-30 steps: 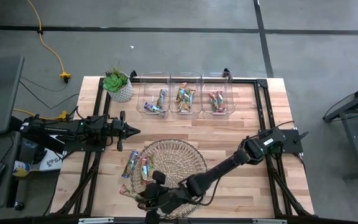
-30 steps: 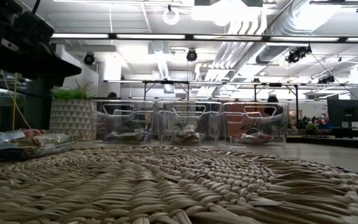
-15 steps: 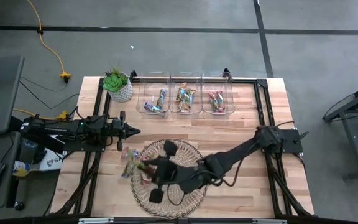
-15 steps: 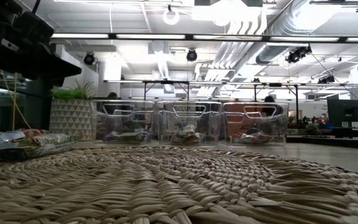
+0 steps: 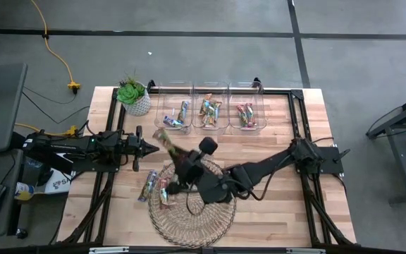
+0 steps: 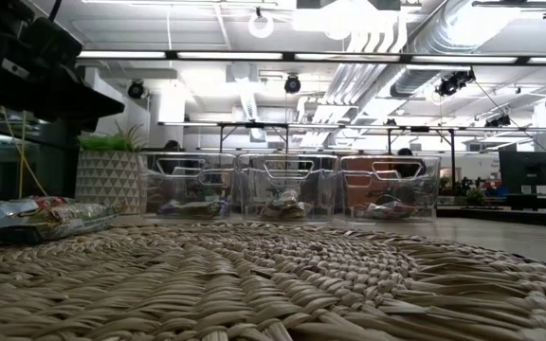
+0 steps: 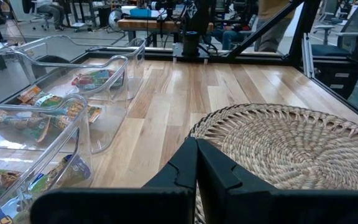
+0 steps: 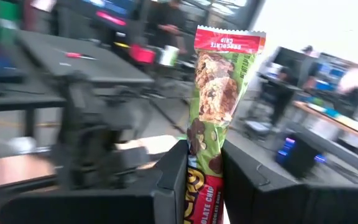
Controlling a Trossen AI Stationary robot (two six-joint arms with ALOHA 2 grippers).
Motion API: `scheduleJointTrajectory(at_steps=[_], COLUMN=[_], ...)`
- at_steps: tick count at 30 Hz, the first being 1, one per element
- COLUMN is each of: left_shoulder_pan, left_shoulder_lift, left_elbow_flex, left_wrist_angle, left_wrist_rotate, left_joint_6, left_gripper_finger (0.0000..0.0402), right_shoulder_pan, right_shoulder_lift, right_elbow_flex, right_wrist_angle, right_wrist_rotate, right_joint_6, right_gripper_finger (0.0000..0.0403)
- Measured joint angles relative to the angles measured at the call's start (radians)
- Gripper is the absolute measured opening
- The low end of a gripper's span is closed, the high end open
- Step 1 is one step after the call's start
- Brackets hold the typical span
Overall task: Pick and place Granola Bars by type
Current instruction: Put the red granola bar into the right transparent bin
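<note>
— Wooden table (image 5: 273, 130), item one?
— Right gripper (image 5: 169, 144), above the wicker mat (image 5: 210, 215), fingers clamped on a green granola bar (image 8: 215, 93).
— Left gripper (image 5: 149, 148)?
— Fingers together, empty, beside mat.

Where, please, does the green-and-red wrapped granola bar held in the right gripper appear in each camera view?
High view: the green-and-red wrapped granola bar sticks out beyond the right gripper, above the round wicker mat's upper left part.
Low view: not in it.
Left wrist view: not in it.
Right wrist view: upright at centre, clamped between the dark fingers.
Shared landmark: the three clear plastic bins, seen in the high, low and left wrist views.
</note>
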Motion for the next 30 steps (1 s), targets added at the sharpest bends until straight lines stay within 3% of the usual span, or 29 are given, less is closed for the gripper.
scheduleJointTrajectory(at_steps=[9, 16, 24, 30], left_shoulder_pan=[0.000, 0.000, 0.000, 0.000], left_shoulder_lift=[0.000, 0.000, 0.000, 0.000], left_elbow_flex=[0.000, 0.000, 0.000, 0.000], left_wrist_angle=[0.000, 0.000, 0.000, 0.000], left_wrist_rotate=[0.000, 0.000, 0.000, -0.001], left_joint_6=[0.000, 0.000, 0.000, 0.000], left_gripper_finger=[0.0001, 0.0001, 0.0001, 0.0001], right_shoulder_pan=[-0.096, -0.191, -0.329, -0.434], right_shoulder_lift=[-0.001, -0.022, -0.059, -0.060], right_elbow_flex=[-0.001, -0.002, -0.002, -0.002], right_wrist_angle=[-0.025, -0.277, -0.801, -1.110], right_wrist_rotate=[0.142, 0.128, -0.086, -0.229], right_joint_6=[0.069, 0.334, 0.829, 1.001], right_gripper_finger=[0.0067, 0.0067, 0.0067, 0.0067])
